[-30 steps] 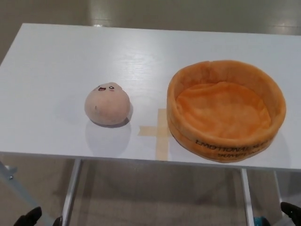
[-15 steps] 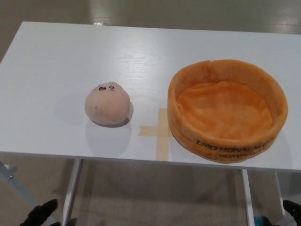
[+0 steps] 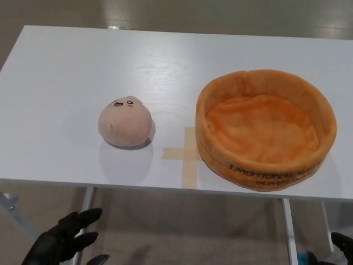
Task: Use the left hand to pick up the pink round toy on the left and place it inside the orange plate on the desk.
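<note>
Pink round toy (image 3: 125, 122) judged soft, light, squashy; best gripped across its sides. Left robot hand (image 3: 62, 242) seen empty, fingers spread, below surface (image 3: 66, 72).

Single head view, downward onto desk (image 3: 66, 72)

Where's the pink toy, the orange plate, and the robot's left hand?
pink toy (image 3: 125, 122), head view, middle of its body
orange plate (image 3: 263, 164), head view, front wall
left hand (image 3: 62, 240), head view, palm

left hand (image 3: 63, 240) | risen further into view below the desk's (image 3: 66, 66) near edge at its left corner | fingers now spread apart, more of them showing than before
</note>
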